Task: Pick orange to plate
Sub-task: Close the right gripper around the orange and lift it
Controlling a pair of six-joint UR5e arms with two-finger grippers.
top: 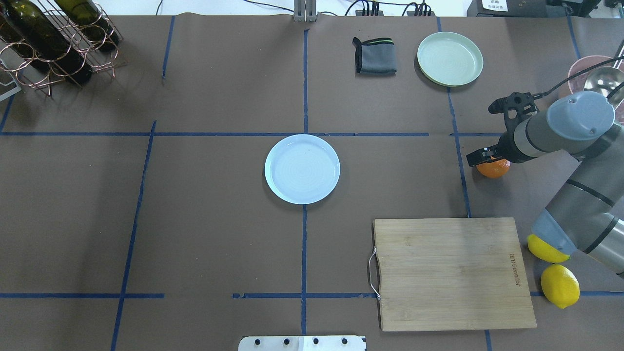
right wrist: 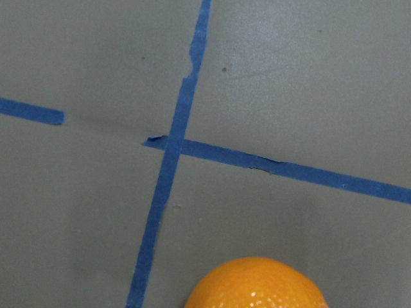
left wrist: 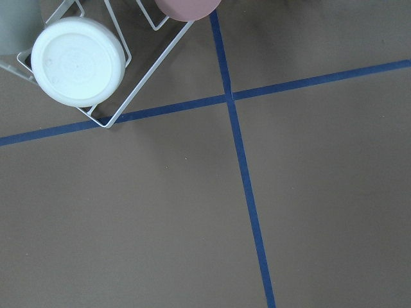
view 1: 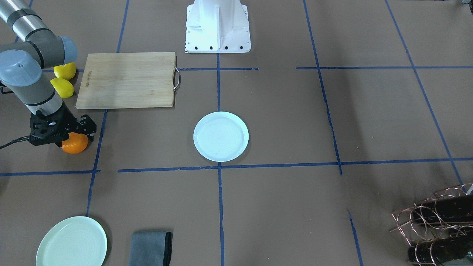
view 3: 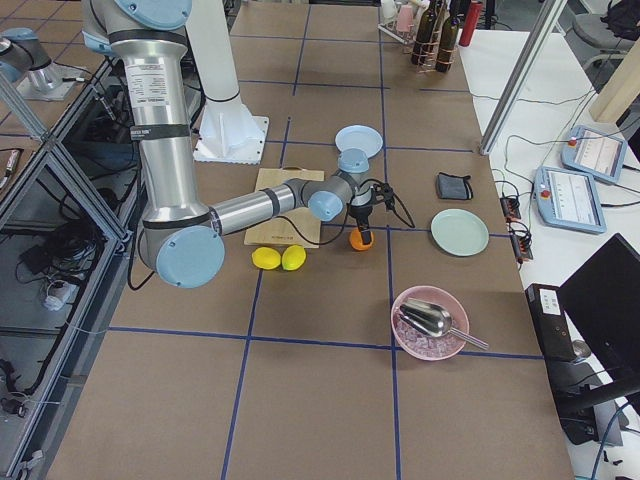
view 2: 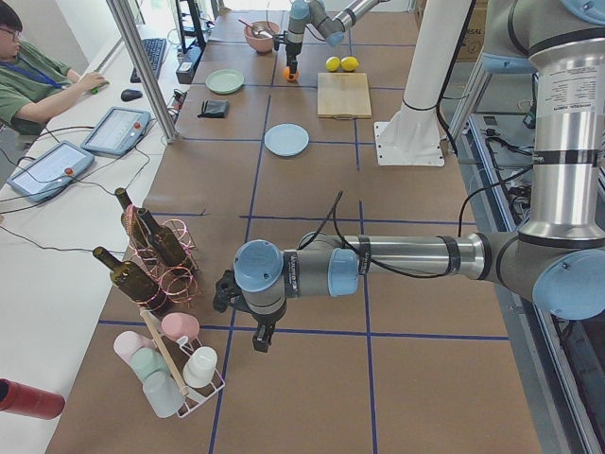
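Far off on the left, my left gripper [view 2: 259, 337] is hanging over the table beside the cup rack [view 2: 180, 374], and I cannot tell how its fingers are standing. In the overhead view the plate [top: 302, 168] is sitting empty at the table's centre. Well to its right the orange [top: 494, 168] is lying on the table with my right gripper [top: 489, 157] sitting low over it; I cannot tell whether the fingers are clamping it. I am reading this as the grasp, so I am aiming to close gently across the fruit's widest part, since it may roll, then lift straight up
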